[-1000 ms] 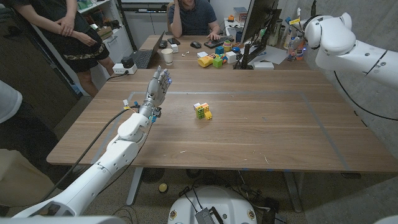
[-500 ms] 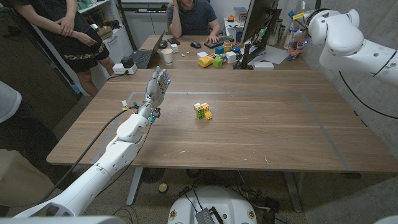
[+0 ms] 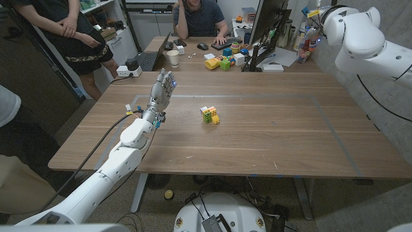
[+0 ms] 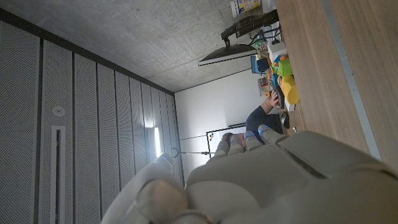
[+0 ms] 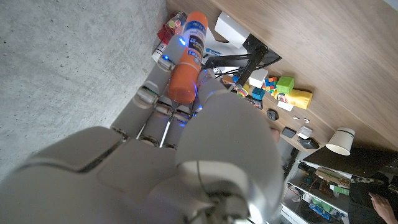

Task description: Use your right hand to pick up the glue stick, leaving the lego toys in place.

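Note:
An orange glue stick [image 5: 185, 68] with a white label is held in the fingers of my right hand [image 5: 186, 130], raised well above the table's far right corner. My right arm [image 3: 360, 38] reaches up at the back right of the head view. The lego toys [image 3: 209, 115], a small cluster of green, yellow and white bricks, sit on the wooden table [image 3: 270, 142] near its middle. My left hand [image 3: 163, 90] points level, away from me, over the table's left side, fingers extended and holding nothing, a good way left of the lego toys.
A second desk behind the table carries a monitor [image 3: 264, 26], coloured blocks [image 3: 222, 61], a cup [image 3: 172, 58] and a laptop [image 3: 151, 58]. One person [image 3: 199, 16] sits there; another [image 3: 64, 32] stands at the back left.
My right arm has drifted up and to the right at the back right corner. The left hand and the lego toys have stayed where they were.

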Tool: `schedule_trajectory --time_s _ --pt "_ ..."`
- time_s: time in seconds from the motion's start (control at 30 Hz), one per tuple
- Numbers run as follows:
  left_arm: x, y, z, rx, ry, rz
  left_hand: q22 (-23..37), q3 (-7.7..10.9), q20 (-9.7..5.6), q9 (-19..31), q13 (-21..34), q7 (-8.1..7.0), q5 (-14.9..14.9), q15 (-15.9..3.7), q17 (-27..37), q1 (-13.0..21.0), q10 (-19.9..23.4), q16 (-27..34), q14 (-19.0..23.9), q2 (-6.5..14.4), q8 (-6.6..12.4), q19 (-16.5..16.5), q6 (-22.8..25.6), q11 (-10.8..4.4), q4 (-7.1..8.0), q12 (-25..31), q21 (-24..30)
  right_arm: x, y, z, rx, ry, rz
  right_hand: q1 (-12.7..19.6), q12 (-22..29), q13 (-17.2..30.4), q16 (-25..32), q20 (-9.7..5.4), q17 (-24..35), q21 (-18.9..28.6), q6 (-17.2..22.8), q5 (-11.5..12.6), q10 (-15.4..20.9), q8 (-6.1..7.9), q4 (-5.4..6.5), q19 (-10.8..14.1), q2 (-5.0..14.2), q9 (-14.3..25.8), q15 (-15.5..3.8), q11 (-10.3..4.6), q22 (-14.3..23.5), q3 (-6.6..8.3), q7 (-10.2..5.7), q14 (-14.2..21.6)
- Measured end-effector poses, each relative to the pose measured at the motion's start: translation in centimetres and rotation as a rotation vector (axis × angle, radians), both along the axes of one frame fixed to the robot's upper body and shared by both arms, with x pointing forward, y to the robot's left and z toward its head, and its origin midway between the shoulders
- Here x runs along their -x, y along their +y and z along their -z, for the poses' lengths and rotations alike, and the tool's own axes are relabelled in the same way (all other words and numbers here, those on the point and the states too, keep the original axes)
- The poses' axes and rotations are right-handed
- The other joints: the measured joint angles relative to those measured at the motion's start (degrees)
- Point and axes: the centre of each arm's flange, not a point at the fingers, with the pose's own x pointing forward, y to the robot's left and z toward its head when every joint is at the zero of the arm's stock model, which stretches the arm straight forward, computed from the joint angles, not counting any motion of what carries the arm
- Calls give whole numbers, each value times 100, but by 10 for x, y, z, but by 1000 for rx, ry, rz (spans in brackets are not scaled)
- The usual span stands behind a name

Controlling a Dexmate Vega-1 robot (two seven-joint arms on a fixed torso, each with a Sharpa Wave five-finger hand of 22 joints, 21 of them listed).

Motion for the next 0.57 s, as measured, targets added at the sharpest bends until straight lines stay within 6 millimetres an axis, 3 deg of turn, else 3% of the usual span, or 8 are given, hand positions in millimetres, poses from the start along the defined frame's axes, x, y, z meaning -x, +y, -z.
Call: schedule_trajectory --time_s 0.57 --pt "4 2 3 3 -1 3 0 -23 0 0 1 0 0 0 0 0 0 0 0 0 0 0 0 0 -23 0 0 4 2 4 -3 5 -18 7 0 -1 -4 0 6 45 0 27 21 -30 24 0 -8 20 21 20 0 -25 0 21"
